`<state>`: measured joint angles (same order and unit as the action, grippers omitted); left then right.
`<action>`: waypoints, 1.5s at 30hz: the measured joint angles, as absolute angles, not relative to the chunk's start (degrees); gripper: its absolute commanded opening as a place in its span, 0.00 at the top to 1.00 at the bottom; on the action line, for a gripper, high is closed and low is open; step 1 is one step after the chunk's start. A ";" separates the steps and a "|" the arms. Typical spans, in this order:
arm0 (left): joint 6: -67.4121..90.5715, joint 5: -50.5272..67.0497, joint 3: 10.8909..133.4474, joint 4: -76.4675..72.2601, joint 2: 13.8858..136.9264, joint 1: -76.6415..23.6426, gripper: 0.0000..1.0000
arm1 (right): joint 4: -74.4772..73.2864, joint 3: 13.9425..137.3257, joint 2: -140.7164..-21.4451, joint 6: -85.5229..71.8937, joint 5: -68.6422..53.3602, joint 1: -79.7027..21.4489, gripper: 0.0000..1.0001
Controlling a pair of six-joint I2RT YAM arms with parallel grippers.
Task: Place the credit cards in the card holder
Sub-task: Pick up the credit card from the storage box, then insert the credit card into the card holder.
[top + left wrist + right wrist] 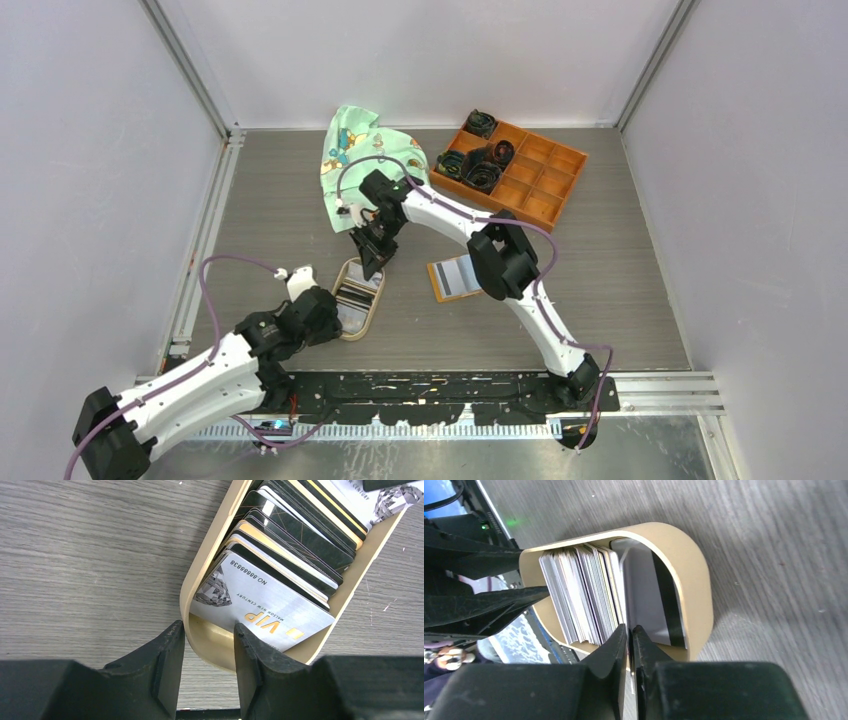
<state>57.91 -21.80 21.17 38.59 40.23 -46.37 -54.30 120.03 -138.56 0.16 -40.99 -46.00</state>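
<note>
Right claw (629,628) first: jaws all but together, with a thin pale edge running straight into the slit between them. That looked like a pinch on the top edge of the pale grey plastic card with a dark stripe (646,595), the one tilted away from the pack at one end of the tan oval dish (696,580). The rest of the credit cards (579,595) stood on edge in that dish, packed tight, dark faces and white ones together.

Over to the left claw (209,625): jaws part-way apart, the dish's other rounded end wall between them, one finger outside, one inside over a silver VIP card (260,610). It read as a steadying grip, though how hard it pressed was not clear.

The dish lay on the grey wood-grain table (620,290), towards the near edge and left of the middle. The small orange folding card holder (452,278) lay open just to its right, partly under the right arm's elbow.

So the step in hand was the pick: one card out of the pack. Next, I judged, a straight lift so the neighbours stayed put, then a carry right to the holder, card edge squared to a slot. The holder lay loose and could well skid.

Along the far edge, the orange compartmented tray (560,170) and the green printed cloth (355,145) sat out of play.
</note>
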 measured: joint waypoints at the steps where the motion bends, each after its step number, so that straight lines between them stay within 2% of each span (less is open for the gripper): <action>1: 57.89 -21.71 21.17 38.63 39.97 -46.37 0.58 | -54.33 120.03 -138.34 0.45 -40.03 -46.00 0.90; 5: 57.89 -21.39 21.21 39.05 39.00 -46.37 0.56 | -54.30 120.03 -137.03 1.96 -36.56 -46.00 0.99; 10: 57.71 -20.99 22.68 40.84 37.45 -46.37 0.52 | -54.50 120.03 -133.71 3.95 -34.20 -46.00 0.99; 11: 57.30 -20.91 24.60 42.70 35.48 -46.37 0.47 | -54.98 120.51 -131.17 4.99 -34.04 -46.00 0.99; 15: 56.51 -20.75 26.72 44.25 32.56 -46.37 0.41 | -56.07 121.08 -129.29 6.52 -35.27 -45.45 0.99; 22: 52.73 -17.39 28.42 40.27 23.81 -46.37 0.25 | -58.08 117.19 -123.26 11.03 -44.51 -42.44 0.99; 26: 49.58 -11.99 24.93 28.16 21.89 -46.37 0.24 | -56.21 106.63 -114.72 12.29 -52.60 -38.76 0.99; 30: 47.18 -4.58 18.87 10.02 24.16 -46.37 0.24 | -51.27 96.20 -106.59 11.38 -60.51 -34.61 0.99; 36: 46.00 3.22 14.76 -15.22 34.54 -46.37 0.25 | -32.69 80.51 -98.04 -1.15 -72.18 -28.27 0.99; 40: 46.70 6.13 14.83 -31.38 44.07 -46.37 0.33 | -23.40 74.72 -96.84 -8.29 -75.31 -26.04 0.99; 45: 49.36 7.16 16.23 -44.82 53.28 -46.35 0.42 | -19.22 73.91 -96.60 -11.09 -77.73 -25.69 0.99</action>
<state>49.36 7.16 16.23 -44.82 53.28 -46.35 -19.22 73.91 -96.60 -11.09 -77.73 -25.69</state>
